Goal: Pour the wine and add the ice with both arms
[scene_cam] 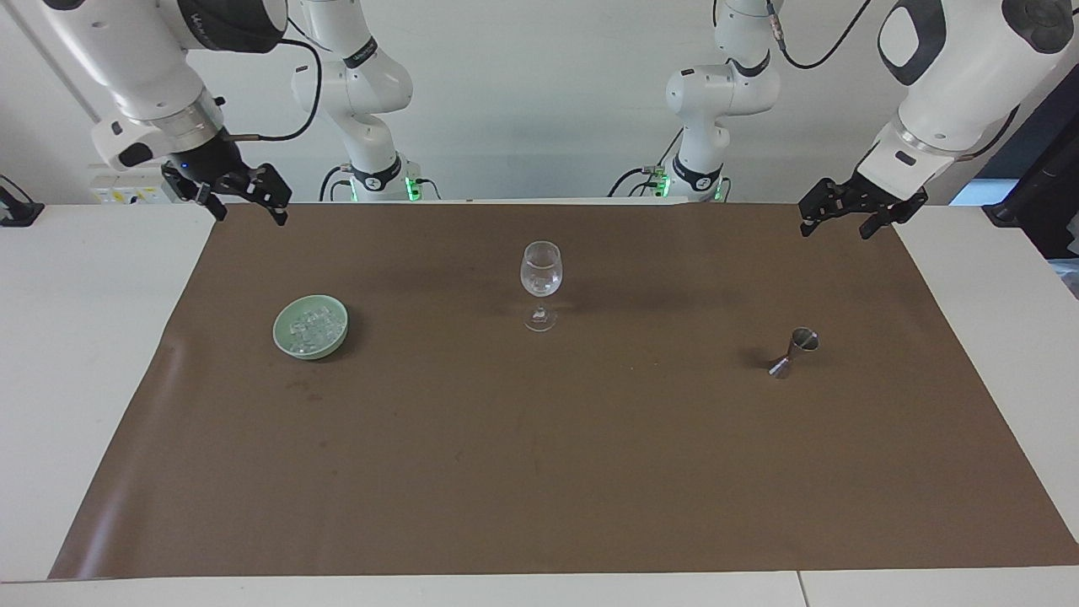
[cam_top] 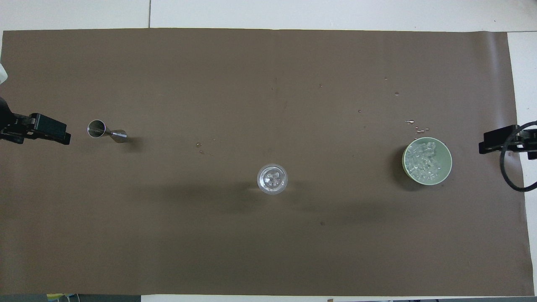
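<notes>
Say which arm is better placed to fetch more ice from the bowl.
Right, probably. Its open hand hangs at the bowl's end of the table; the left hand waits near the metal measuring cup.

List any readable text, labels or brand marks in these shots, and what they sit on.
Dark lettering on the right white jointed robot arm: too blurred and cut off to read.
Round badges on both arm bases: too small to read.
Clear wine glass, pale green round bowl, steel jigger: none.

You see a white table (scene_cam: 76,354) covered by a brown mat (scene_cam: 539,472), a plain white wall (scene_cam: 548,101), and a wall socket box (scene_cam: 131,183).
</notes>
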Controlling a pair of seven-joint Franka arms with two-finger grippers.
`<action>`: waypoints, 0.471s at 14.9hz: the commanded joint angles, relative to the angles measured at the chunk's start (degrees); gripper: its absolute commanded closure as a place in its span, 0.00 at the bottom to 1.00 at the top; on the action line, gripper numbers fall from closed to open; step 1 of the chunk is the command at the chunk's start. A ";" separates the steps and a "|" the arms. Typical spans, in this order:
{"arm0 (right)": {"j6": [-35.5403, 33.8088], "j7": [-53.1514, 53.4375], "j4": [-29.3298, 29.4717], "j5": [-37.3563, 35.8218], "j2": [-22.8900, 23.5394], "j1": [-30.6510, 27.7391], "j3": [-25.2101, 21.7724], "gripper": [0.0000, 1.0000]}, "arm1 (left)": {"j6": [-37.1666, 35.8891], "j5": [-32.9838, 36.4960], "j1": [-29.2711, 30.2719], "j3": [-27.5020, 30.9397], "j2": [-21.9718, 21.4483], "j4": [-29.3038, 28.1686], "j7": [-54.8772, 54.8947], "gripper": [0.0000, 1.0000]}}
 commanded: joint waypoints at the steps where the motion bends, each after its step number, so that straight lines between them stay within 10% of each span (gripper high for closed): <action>1: 0.71 -2.20 0.04 -0.77 1.41 1.07 -1.43 0.00 | -0.79 2.09 -0.53 0.09 -1.19 -1.23 0.63 0.00; 7: -0.35 -7.77 3.57 -0.68 3.19 0.46 -1.96 0.00 | 0.89 3.95 -0.18 -0.18 -1.90 -2.38 -0.07 0.00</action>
